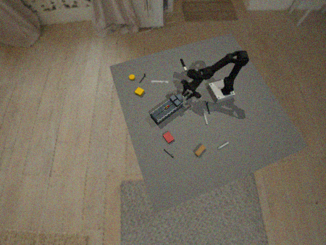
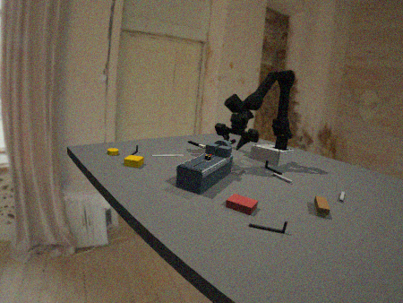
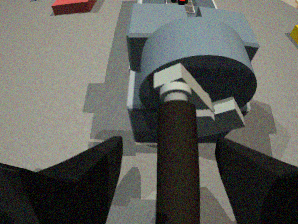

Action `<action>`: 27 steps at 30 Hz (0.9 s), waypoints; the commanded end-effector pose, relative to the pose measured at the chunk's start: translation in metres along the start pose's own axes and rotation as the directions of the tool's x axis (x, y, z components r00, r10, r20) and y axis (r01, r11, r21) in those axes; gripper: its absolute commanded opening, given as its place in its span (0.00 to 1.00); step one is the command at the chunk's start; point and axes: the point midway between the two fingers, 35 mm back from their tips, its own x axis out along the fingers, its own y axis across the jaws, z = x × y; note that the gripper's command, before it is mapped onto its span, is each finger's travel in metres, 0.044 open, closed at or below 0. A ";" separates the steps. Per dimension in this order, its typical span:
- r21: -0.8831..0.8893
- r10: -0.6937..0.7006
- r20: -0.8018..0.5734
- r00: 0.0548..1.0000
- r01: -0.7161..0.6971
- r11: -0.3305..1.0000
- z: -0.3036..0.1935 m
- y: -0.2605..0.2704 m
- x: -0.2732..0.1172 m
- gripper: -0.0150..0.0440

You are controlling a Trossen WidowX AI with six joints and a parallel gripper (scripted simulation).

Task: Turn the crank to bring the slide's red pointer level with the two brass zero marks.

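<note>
The blue-grey machine (image 1: 158, 117) (image 2: 192, 180) (image 3: 195, 42) lies on the table with its drum end toward the arm. Its small red pointer (image 1: 166, 107) (image 2: 208, 157) (image 3: 183, 2) is on the slide, with yellowish specks beside it; whether it is level with the zero marks is too small to tell. A pale crank arm (image 3: 198, 95) carries the dark brown handle (image 3: 177, 165), which points toward the wrist camera. My gripper (image 1: 187, 95) (image 2: 234, 144) (image 3: 170, 145) is open, its fingers standing apart on both sides of the handle, with visible gaps.
A red block (image 1: 168, 137) (image 2: 242, 203) (image 3: 73, 6), an orange block (image 1: 200, 150) (image 2: 321, 205) and a yellow block (image 1: 139, 91) (image 2: 133, 161) lie around the machine. A yellow disc (image 1: 132, 77) (image 2: 113, 151) and several thin rods and hooks also lie on the table.
</note>
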 end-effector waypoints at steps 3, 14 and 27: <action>0.000 0.000 0.000 1.000 0.000 1.000 0.000 0.000 0.000 0.92; 0.005 0.001 0.000 1.000 -0.001 1.000 0.030 0.000 -0.029 1.00; 0.001 0.005 -0.001 1.000 -0.005 1.000 0.075 0.000 -0.073 1.00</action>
